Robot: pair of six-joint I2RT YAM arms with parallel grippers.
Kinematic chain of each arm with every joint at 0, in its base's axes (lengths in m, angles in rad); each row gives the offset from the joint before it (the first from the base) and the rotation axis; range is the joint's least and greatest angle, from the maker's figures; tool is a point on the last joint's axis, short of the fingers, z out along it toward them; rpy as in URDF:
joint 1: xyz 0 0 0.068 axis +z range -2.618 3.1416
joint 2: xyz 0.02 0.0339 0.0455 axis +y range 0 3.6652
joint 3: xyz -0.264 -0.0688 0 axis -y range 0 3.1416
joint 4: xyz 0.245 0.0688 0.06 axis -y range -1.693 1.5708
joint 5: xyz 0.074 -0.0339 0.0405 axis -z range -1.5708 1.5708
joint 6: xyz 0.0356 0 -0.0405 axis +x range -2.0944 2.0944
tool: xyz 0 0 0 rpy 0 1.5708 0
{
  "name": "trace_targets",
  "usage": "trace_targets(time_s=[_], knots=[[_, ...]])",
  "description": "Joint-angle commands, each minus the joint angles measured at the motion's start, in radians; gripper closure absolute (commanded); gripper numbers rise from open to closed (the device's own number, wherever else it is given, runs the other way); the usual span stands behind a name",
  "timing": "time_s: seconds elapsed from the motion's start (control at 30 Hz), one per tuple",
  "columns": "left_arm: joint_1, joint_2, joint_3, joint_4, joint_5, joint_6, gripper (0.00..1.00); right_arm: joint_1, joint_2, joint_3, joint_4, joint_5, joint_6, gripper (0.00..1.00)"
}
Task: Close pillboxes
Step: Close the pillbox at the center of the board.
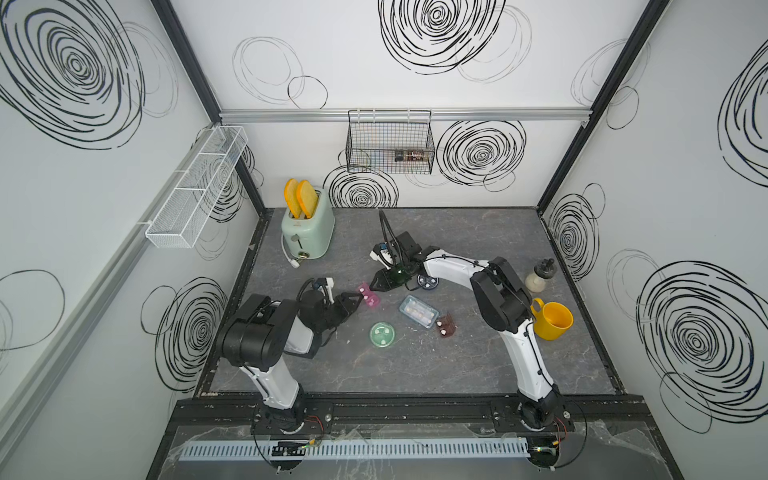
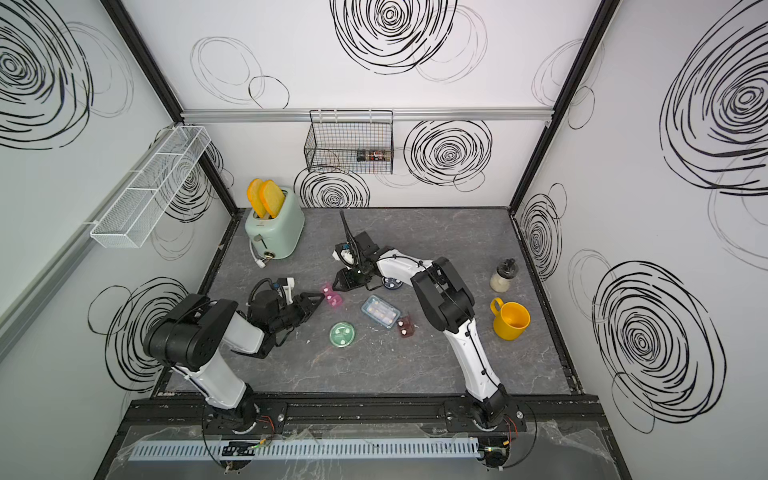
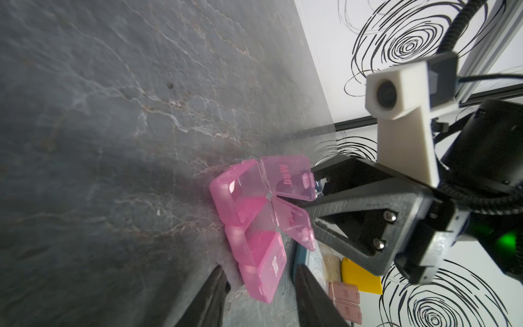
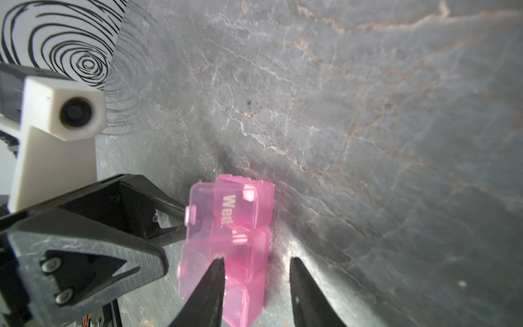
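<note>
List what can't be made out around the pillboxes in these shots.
- Dark round pillbox: both top views, mostly under the right arm; lid state unreadable.
- Green round pillbox: too small in both top views to tell if latched.
- Brown pillbox: left wrist view, blurred; only its lids show.
- Pink pillbox: right wrist view, the right gripper has a finger overlapping it; contact unclear.
</note>
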Motion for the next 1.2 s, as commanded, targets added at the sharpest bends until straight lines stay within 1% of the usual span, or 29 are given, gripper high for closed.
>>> trace_targets(time_s=[0.0,0.1,0.2,0.57,0.8,0.9,1.03,1.17], knots=[[-0.01,0.011,0.003,0.072,-0.009,-0.012,0.58,0.007,-0.019,-0.016,0.001,-0.017,-0.014,0.58],[-0.012,0.028,0.009,0.094,-0.006,-0.022,0.61,0.007,-0.014,-0.019,0.002,-0.017,-0.012,0.58],[-0.014,0.037,0.014,0.098,-0.006,-0.024,0.61,0.01,-0.014,-0.022,0.008,-0.018,-0.012,0.58],[-0.004,0.061,0.059,0.098,-0.009,-0.024,0.56,0.01,0.006,-0.01,0.001,-0.012,-0.012,0.58],[-0.004,0.063,0.084,0.094,0.0,-0.025,0.55,0.012,0.021,0.003,-0.005,-0.011,-0.013,0.59],[-0.004,0.078,0.092,0.088,0.002,-0.019,0.56,0.015,0.026,0.009,-0.008,-0.009,-0.014,0.59],[-0.004,0.101,0.103,0.079,0.005,-0.01,0.59,0.016,0.028,0.009,-0.006,-0.008,-0.014,0.59],[-0.005,0.104,0.105,0.04,-0.008,0.025,0.59,0.017,0.029,0.01,-0.004,-0.009,-0.011,0.59]])
